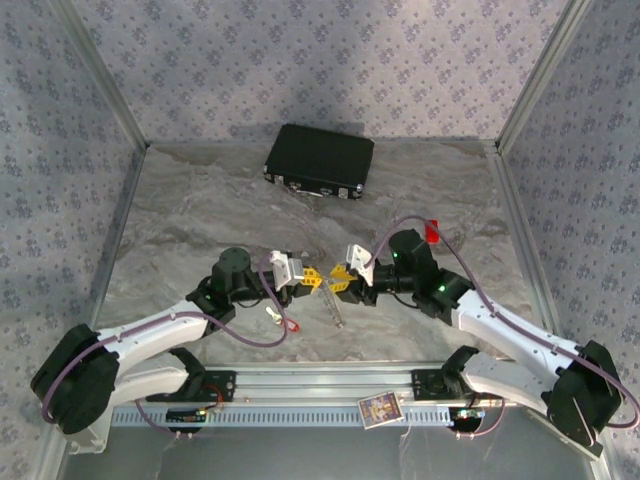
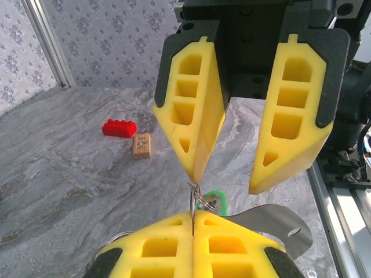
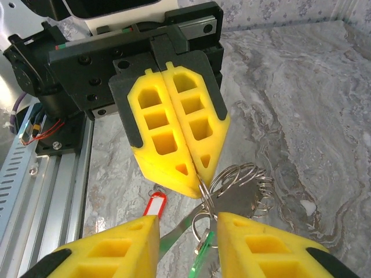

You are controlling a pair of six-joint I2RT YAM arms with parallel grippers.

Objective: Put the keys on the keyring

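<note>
My left gripper point(image 2: 193, 217) is shut on the thin metal keyring point(image 2: 193, 200), holding it edge-up above the table. A small ring linked to the keyring carries the green-tagged key point(image 3: 204, 255), which hangs below. My right gripper point(image 3: 188, 223) faces the left one with its jaws apart at the small ring. In the left wrist view one of its fingertips point(image 2: 196, 171) touches the top of the keyring. The red-tagged key point(image 3: 153, 207) lies loose on the table under the grippers, also in the top view point(image 1: 291, 323). Both grippers meet at table centre point(image 1: 327, 277).
A black case point(image 1: 319, 160) lies at the back. A red block point(image 2: 119, 128) and a small tan block point(image 2: 142, 145) sit on the marbled surface beyond the grippers. The aluminium rail point(image 3: 35, 191) runs along the near edge, with a small card point(image 1: 380, 408) on it.
</note>
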